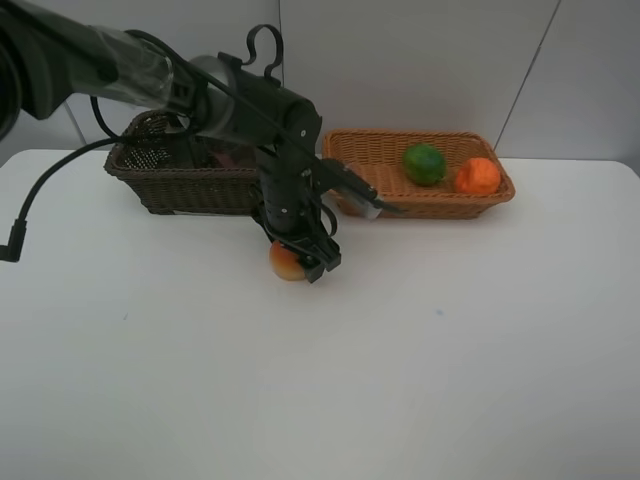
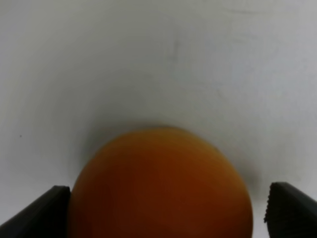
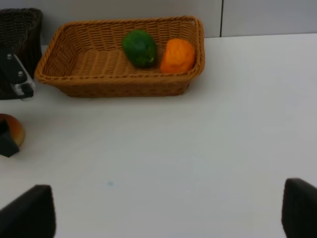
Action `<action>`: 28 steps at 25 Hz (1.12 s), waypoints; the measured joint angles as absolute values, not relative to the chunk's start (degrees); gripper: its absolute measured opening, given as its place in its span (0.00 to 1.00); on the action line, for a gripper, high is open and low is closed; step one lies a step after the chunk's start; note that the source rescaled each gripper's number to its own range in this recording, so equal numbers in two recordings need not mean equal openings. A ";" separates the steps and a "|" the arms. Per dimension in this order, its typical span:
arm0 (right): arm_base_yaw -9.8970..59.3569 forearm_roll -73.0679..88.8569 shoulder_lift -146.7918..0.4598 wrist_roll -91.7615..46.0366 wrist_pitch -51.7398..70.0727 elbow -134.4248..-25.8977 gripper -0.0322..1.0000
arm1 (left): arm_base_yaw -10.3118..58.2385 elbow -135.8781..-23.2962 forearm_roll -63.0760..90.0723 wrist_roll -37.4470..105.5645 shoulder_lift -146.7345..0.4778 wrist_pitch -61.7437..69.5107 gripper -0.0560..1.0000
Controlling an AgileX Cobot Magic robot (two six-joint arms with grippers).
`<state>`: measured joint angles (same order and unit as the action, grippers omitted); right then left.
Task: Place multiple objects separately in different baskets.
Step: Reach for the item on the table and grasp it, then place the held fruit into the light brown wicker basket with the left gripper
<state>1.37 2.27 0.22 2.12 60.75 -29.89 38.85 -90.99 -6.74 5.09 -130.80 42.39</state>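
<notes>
A red-orange peach (image 1: 286, 263) sits on the white surface (image 1: 400, 360) in front of the dark brown basket (image 1: 180, 180). The light orange-brown basket (image 1: 360, 150) beside it holds a green oval fruit (image 1: 424, 163) and an orange (image 1: 478, 176), side by side.

Left arm (image 1: 240, 110): black, rounded joint housings w/ glossy sheen, upper link a smooth dark tube. Black cables (image 1: 60, 170) loop off it, one curling like a hook above the joint, one trailing to a small plug. Silver-white tab near wrist. Left gripper (image 1: 300, 255): black, fingertips (image 2: 287, 208) w/ serrated inner edges. Right gripper (image 3: 168, 213): dark blunt fingertips only.
</notes>
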 joint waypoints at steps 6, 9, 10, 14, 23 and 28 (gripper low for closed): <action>1.37 2.27 0.22 2.12 60.75 -29.89 1.00 | 38.85 -90.99 -6.50 5.09 -131.29 42.34 1.00; 1.37 2.27 0.22 2.12 60.75 -29.89 1.00 | 38.85 -90.99 -6.50 5.09 -131.29 42.34 1.00; 1.37 2.27 0.22 2.12 60.75 -29.89 1.00 | 38.85 -90.99 -6.50 5.09 -131.29 42.34 1.00; 1.37 2.27 0.22 2.12 60.75 -29.89 1.00 | 38.85 -90.99 -6.73 5.09 -131.29 42.34 0.96; 1.37 2.27 0.22 2.12 60.75 -29.89 1.00 | 38.85 -90.99 -7.15 5.09 -131.29 42.77 0.57; 1.37 2.27 0.22 2.12 60.75 -29.89 1.00 | 38.85 -90.99 -7.15 5.09 -131.29 42.82 0.57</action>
<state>1.37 2.27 0.22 2.12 60.75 -29.89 38.85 -90.99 -7.15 5.09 -131.29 42.82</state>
